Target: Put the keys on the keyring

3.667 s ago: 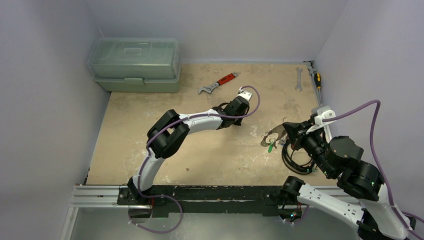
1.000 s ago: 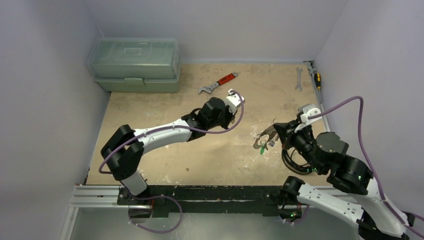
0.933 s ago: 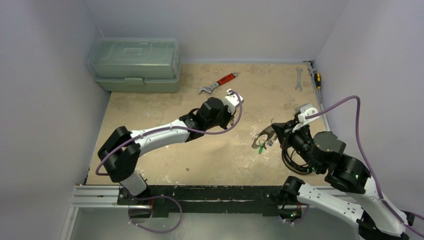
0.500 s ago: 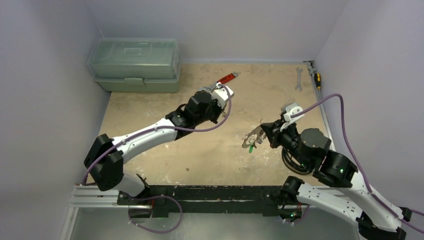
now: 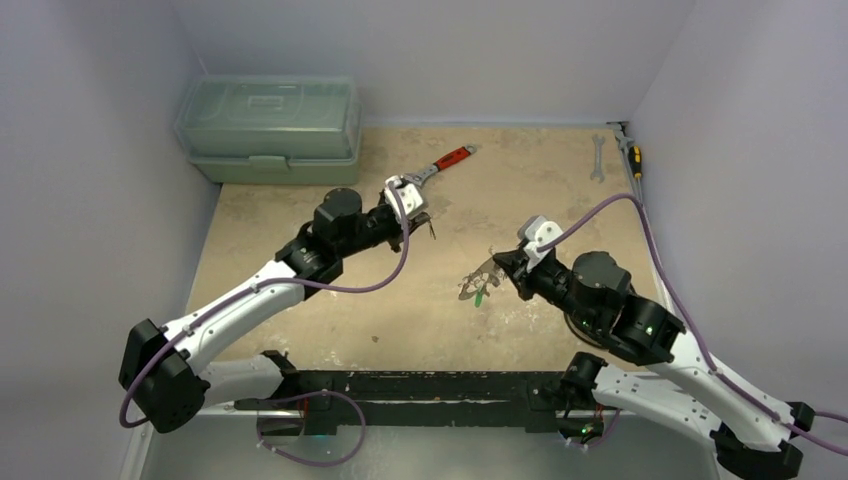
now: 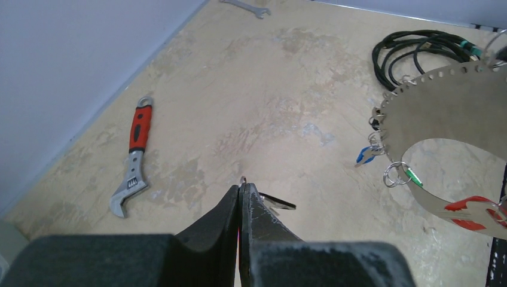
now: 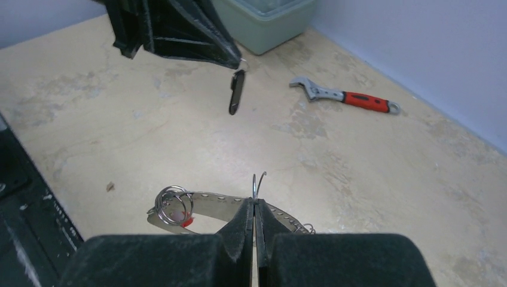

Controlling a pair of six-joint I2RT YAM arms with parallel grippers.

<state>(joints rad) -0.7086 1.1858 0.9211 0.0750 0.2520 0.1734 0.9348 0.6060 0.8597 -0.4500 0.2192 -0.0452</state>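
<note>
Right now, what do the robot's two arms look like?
Both look alike: the left arm and right arm have white links joined by chunky black round joints. A purple cable loops loosely along each. A small white block sits by each wrist, and the jaws are black, tapering wedges.

keyring (image 6: 454,101): right part cut off by the left wrist frame edge; near side hidden behind right gripper (image 7: 254,203) in its own view.
key (image 6: 276,203): partly hidden behind left gripper (image 6: 240,190).
keys (image 5: 479,288) on keyring: too small to count from above.
toolbox (image 7: 269,18) beyond keyring: cut off at top.
</note>
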